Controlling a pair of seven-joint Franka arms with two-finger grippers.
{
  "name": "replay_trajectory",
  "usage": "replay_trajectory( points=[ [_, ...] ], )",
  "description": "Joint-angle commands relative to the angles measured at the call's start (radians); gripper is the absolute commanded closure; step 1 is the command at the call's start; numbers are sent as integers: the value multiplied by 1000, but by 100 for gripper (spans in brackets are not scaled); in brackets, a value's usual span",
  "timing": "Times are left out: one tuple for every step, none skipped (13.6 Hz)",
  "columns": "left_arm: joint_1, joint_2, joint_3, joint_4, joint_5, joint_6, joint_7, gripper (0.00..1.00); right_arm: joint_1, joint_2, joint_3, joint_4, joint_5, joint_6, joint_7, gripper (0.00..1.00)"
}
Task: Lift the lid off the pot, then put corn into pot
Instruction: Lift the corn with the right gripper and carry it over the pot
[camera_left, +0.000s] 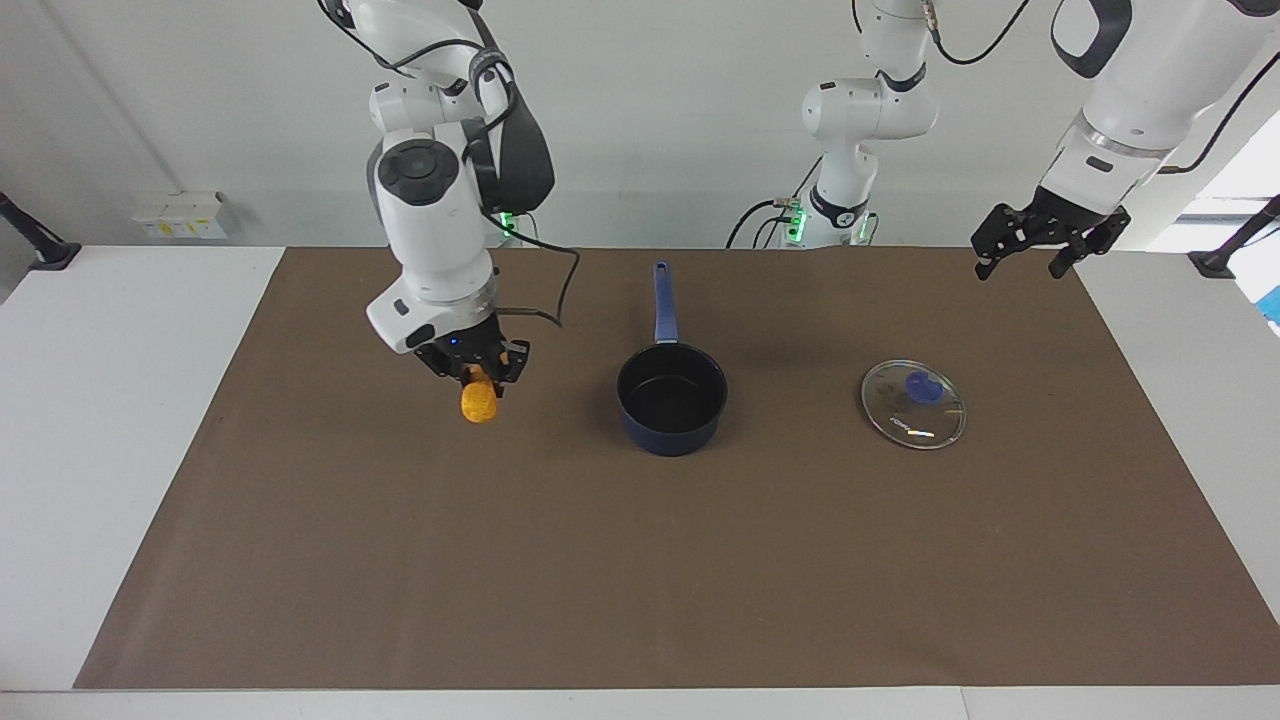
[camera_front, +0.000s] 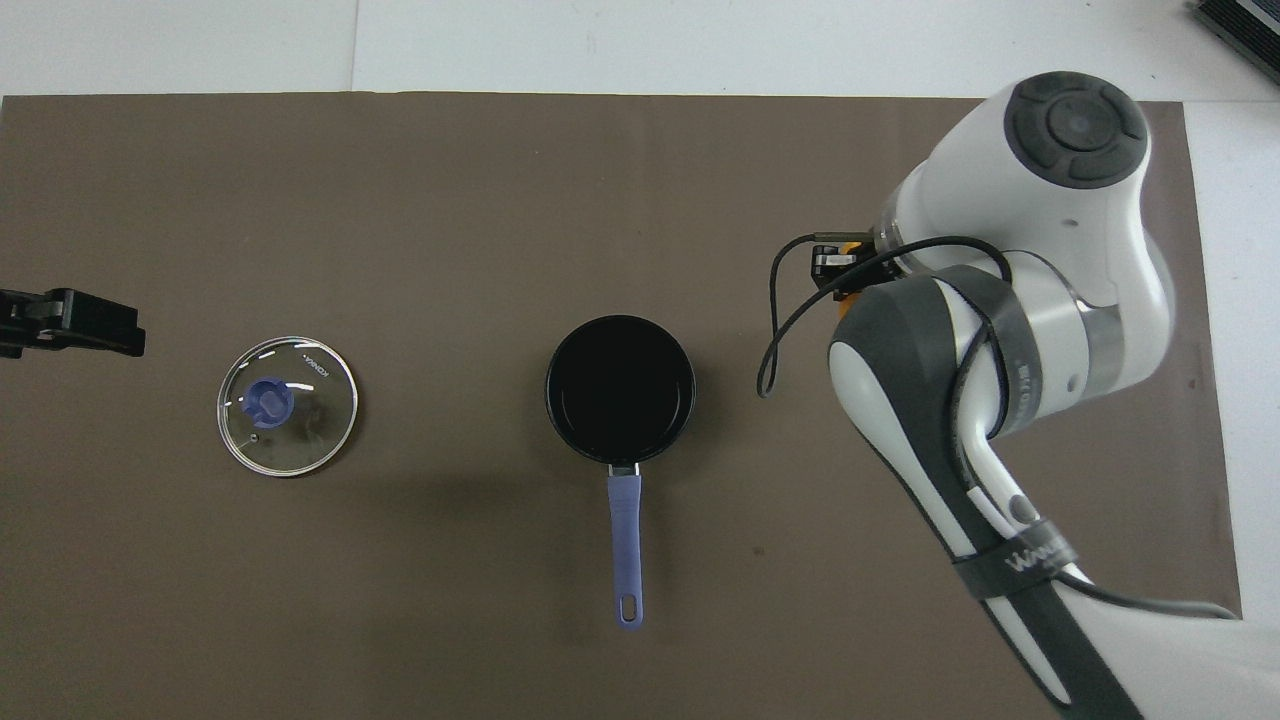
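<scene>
Orange-yellow and bumpy, the corn (camera_left: 479, 403) hangs from my right gripper (camera_left: 474, 368), whose fingers are closed tight around its middle, and it is up in the air over the brown mat (camera_left: 640, 560) toward the right arm's end of the table, beside the pot (camera_left: 671, 398) but not yet above it. I judge the cob light and firm, with a knobbly skin that gives my fingertips good purchase; held near its middle, it should stay fairly steady. The pot looks stiff and heavier, best taken by its long blue handle (camera_left: 663, 302), which points toward the robots. The lid (camera_left: 913, 404) lies flat on the mat toward the left arm's end, well apart from the pot; its glass is fragile and slick, and the blue knob (camera_left: 921, 387) is the place to take it. My left gripper (camera_left: 1035, 240) waits, jaws spread wide and empty, above the mat's edge. I count one corn, one pot, one lid.
</scene>
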Motion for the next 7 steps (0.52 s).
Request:
replay_trajectory(
  points=[
    [-6,-27,8,-35,-12,23,12,0,70,101,1,147,4,-31,110,100],
    [-9,-26,8,-32,-10,20,11,0,96,112,1,159,29,-29,149,100],
    [-9,-26,8,-32,-10,14,8,0,113,116,4,162,75,-22,186,100],
    [-7,-27,8,-32,-10,7,8,0,136,125,6,164,92,-17,211,100],
    [-1,-27,8,-32,-10,8,8,0,162,132,7,165,94,-14,231,100],
    [5,-27,8,-32,-10,8,6,0,184,141,7,164,95,-3,248,100],
    [8,-27,8,-32,-9,8,6,0,193,147,7,161,98,0,253,100]
  ],
)
